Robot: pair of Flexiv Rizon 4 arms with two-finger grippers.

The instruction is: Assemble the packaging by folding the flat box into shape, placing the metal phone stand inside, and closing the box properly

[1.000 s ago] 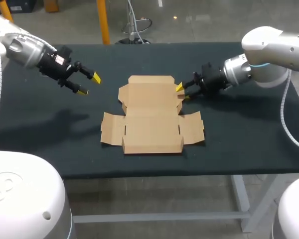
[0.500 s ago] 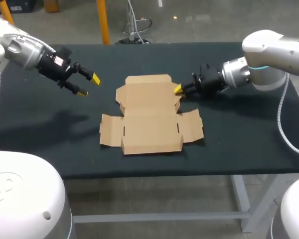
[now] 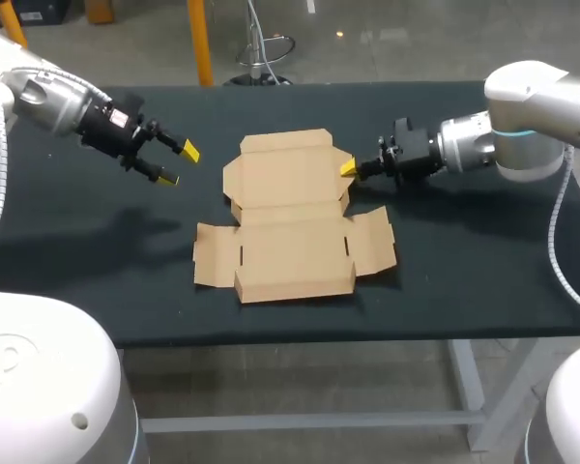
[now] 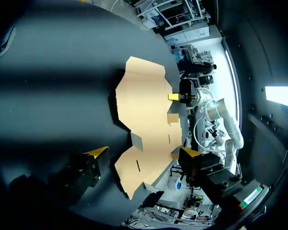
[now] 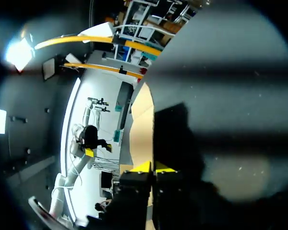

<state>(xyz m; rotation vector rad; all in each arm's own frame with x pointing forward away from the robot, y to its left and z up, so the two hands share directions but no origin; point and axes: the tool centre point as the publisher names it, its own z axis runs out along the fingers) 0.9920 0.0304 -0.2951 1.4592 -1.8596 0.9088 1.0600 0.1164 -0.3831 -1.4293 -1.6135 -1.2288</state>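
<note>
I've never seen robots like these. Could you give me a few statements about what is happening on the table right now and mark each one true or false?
1. The flat cardboard box lies on the dark table, not yet folded into shape. True.
2. A metal phone stand already sits on the cardboard. False: nothing lies on the box.
3. The left gripper is open and apart from the box. True.
4. The right gripper hangs over bare table, far from the box. False: it is at the right edge of the box's far panel, closed on the cardboard there.
</note>
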